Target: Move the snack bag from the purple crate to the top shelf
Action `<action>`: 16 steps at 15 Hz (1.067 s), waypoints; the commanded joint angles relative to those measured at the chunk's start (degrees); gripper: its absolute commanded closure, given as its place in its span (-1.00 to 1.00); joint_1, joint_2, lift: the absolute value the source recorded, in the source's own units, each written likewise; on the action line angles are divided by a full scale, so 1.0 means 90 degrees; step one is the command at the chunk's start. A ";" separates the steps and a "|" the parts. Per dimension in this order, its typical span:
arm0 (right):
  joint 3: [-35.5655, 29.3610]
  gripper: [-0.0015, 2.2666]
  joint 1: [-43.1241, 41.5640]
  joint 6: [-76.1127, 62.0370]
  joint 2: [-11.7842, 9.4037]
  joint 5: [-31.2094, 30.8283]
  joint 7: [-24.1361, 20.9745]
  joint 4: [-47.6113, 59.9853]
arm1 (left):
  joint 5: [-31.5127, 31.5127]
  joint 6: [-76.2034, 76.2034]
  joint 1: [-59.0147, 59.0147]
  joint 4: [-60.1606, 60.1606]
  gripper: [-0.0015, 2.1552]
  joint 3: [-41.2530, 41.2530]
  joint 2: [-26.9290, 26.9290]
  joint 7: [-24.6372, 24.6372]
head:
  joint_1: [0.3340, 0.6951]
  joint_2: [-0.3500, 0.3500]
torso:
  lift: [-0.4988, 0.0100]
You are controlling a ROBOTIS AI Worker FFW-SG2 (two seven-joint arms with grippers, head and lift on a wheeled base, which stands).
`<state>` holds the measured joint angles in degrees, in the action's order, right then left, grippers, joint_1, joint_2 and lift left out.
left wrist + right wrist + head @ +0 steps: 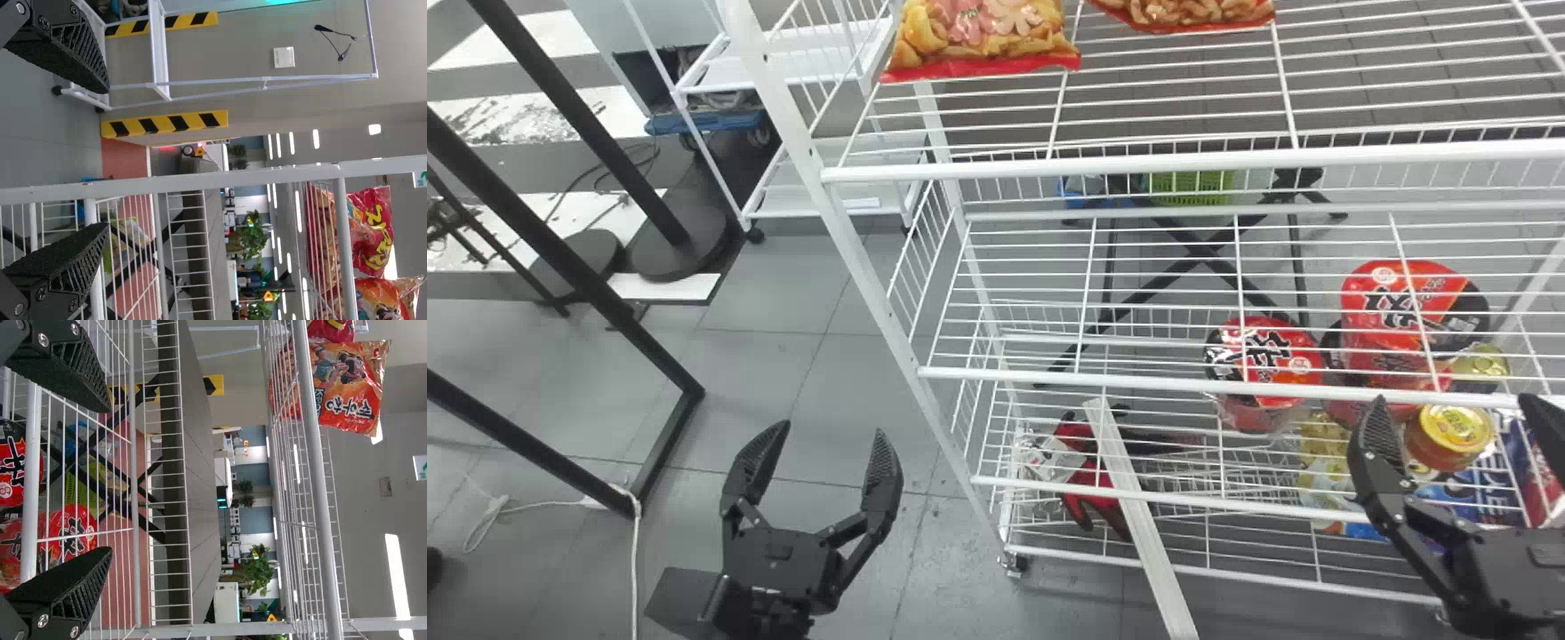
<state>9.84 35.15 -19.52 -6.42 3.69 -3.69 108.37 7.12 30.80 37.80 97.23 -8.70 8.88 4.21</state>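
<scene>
head view: both pincers, the left pincer (832, 429) and the right pincer (1455, 404), are spread wide and hold nothing. up and beyond them, sideways between the two, a snack bag (983, 36) and a second bag (1192, 13) lie on the top shelf (1120, 164); i can't tell whether either is the one to be moved.

if one is, the placing looks done, and the main danger is a careless arm: a pincer raised too close could hook its open fingers on the shelf's front rail, shake the rack and shift the bags. swung right, the left pincer might knock the corner post (852, 244).

lower, between the pincers, a pale strip (1141, 516) slants out of the rack and could snag a low sweep. noodle bowls (1414, 307) sit behind the rails beyond the right pincer; a black frame (669, 444) stands left of the left one.
</scene>
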 commanded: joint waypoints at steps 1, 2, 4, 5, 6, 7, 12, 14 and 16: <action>0.0010 -0.95 0.0000 -0.0003 0.0000 0.0000 0.0000 0.0000 | 0.0000 0.0000 -0.0001 -0.0002 -0.91 0.0000 0.0000 0.0001 | 1.00 0.72 | -0.23; 0.0010 -0.95 0.0000 -0.0003 0.0000 0.0000 0.0000 0.0000 | -0.0010 0.0000 -0.0001 0.0008 -0.91 0.0000 0.0000 0.0001 | 1.00 0.72 | -0.25; 0.0020 -0.95 0.0000 0.0016 0.0000 0.0000 0.0000 0.0010 | -0.0019 0.0000 -0.0001 0.0017 -0.91 0.0000 0.0000 0.0001 | 1.00 0.72 | -0.28; 0.0020 -0.95 0.0000 0.0016 0.0000 0.0000 0.0000 0.0010 | -0.0019 -0.0020 -0.0011 0.0017 -0.91 0.0000 0.0000 0.0001 | 1.00 0.72 | -0.30; 0.0030 -0.95 0.0000 0.0036 0.0000 -0.0010 0.0000 0.0010 | -0.0019 -0.0020 -0.0011 0.0017 -0.91 0.0000 0.0000 0.0001 | 1.00 0.72 | -0.31; 0.0030 -0.95 0.0000 0.0036 0.0000 -0.0010 0.0000 0.0029 | -0.0029 -0.0020 -0.0020 0.0017 -0.91 0.0000 0.0000 0.0001 | 1.00 0.73 | -0.33; 0.0039 -0.96 -0.0029 0.0153 0.0000 -0.0010 0.0000 0.0059 | -0.0019 -0.0039 -0.0030 0.0017 -0.91 0.0000 0.0010 0.0001 | 1.00 0.73 | -0.41; 0.0049 -0.97 -0.0029 0.0192 0.0000 -0.0020 0.0000 0.0068 | -0.0019 -0.0039 -0.0030 0.0027 -0.91 0.0000 0.0010 0.0001 | 1.00 0.73 | -0.44; 0.0049 -0.97 -0.0029 0.0212 0.0000 -0.0020 -0.0010 0.0098 | -0.0019 -0.0039 -0.0030 0.0027 -0.91 0.0000 0.0020 0.0001 | 1.00 0.73 | -0.47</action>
<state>10.27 34.92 -17.81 -6.42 3.52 -3.69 109.07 6.94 30.45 37.53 97.42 -8.70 8.98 4.21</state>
